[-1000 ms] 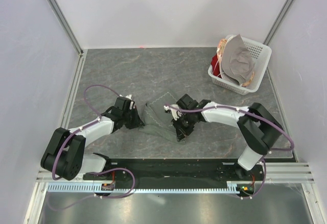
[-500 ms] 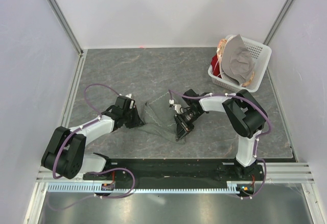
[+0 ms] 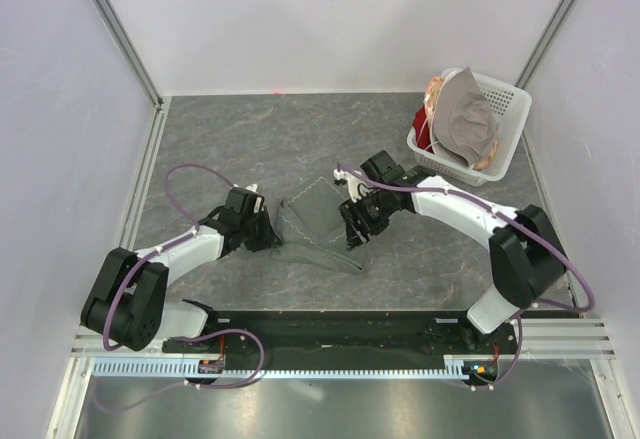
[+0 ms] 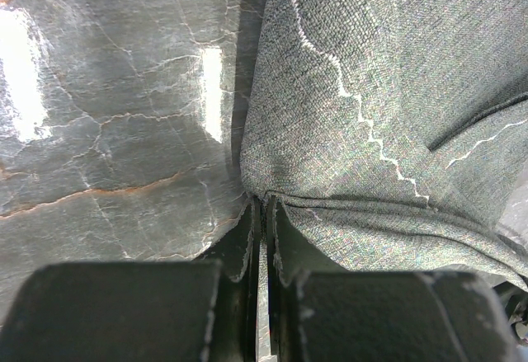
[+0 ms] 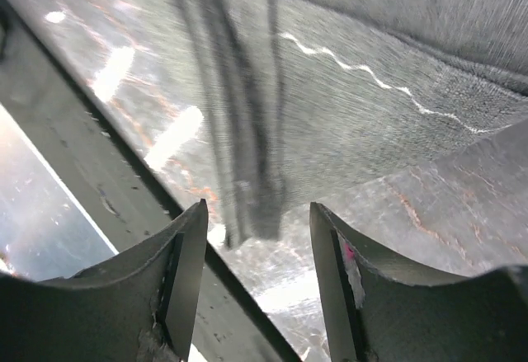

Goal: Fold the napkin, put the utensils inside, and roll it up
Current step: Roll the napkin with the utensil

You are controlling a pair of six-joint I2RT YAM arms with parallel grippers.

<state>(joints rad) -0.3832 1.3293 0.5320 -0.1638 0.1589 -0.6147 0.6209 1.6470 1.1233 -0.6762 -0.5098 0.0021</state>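
The dark grey-green napkin (image 3: 318,227) lies bunched and partly rolled at the middle of the table, between the two arms. Its light stitched hem shows in the left wrist view (image 4: 371,98) and the right wrist view (image 5: 355,115). My left gripper (image 3: 272,239) is shut, its tips (image 4: 264,207) pinching the napkin's left edge against the table. My right gripper (image 3: 356,225) hangs open just above the napkin's right part, with nothing between its fingers (image 5: 257,226). Below it a rolled end of the cloth lies on the table. The utensils are out of view.
A white basket (image 3: 508,109) with a paler grey cloth (image 3: 465,119) and some red and orange items stands at the back right corner. The black mounting rail (image 3: 340,324) runs along the near edge. White walls close in the left, back and right sides.
My right gripper has opened and let go of the napkin, then drawn back a little from the near edge. The released cloth end is still rolled. The left gripper has held still.
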